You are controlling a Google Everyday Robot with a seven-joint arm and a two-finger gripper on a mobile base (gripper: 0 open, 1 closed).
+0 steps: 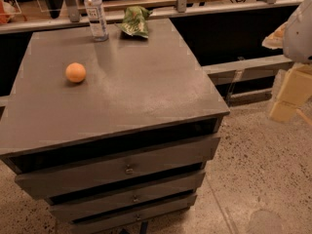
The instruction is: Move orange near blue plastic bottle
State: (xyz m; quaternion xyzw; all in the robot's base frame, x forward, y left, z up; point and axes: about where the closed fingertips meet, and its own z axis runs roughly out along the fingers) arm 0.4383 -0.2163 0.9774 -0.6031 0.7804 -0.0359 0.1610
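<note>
The orange [75,72] lies on the left part of the grey cabinet top [136,87], by itself. The blue plastic bottle [96,13] stands upright at the far edge of the top, well behind the orange. My gripper [288,97] hangs at the right edge of the view, off to the right of the cabinet and over the floor, far from both things. It holds nothing that I can see.
A crumpled green snack bag [134,21] lies at the far edge, right of the bottle. The cabinet has several drawers [127,169] in front. A rail and shelf [219,6] run behind. Speckled floor [263,179] lies to the right.
</note>
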